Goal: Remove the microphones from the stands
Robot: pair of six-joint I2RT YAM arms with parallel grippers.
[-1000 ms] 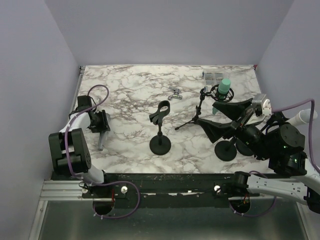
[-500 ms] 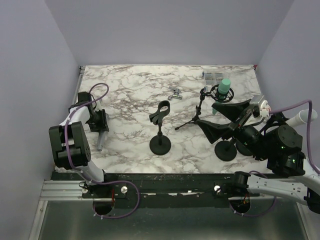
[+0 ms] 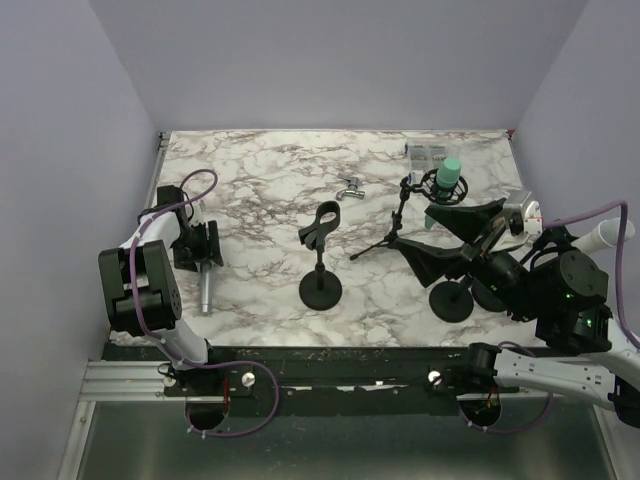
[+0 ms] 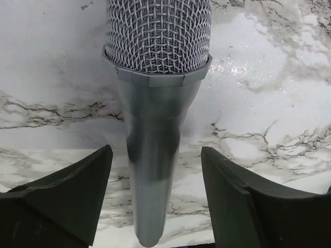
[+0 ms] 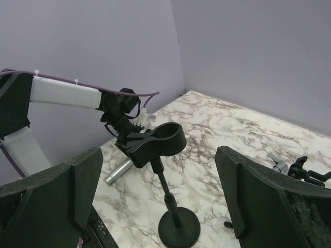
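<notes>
The left gripper [image 3: 199, 246] sits low over the left side of the table [image 3: 260, 170] in the top view, fingers spread, with the silver mic [image 3: 206, 289] lying flat on the marble just below it, its tail pointing toward the near edge. The stand [image 3: 321, 289] is upright near the table's middle, well apart from the mic, and its clip is empty. The right gripper [image 3: 411, 225] hangs on the right side, jaws wide apart and holding nothing, above a second round base [image 3: 451, 301]. Behind it a teal mic [image 3: 449, 178] sits on a tripod [image 3: 385, 243]. In the left wrist view, the left gripper [image 4: 155, 155] shows both dark fingers [image 4: 67, 201] spread to either side of the mic [image 4: 153, 144], with marble visible in the gaps, so neither pad touches it. The mesh head fills the top of the frame and the tapered body runs down between the fingers. In the right wrist view, the right gripper [image 5: 158, 155] is open wide, its fingers [image 5: 269, 206] framing the stand [image 5: 178, 227], which is upright on its round base with the clip bare. Beyond the stand, the left gripper [image 5: 121, 121] reaches down to the table, and the mic's [image 5: 119, 172] silver tail pokes out beneath it, lying on the marble.
</notes>
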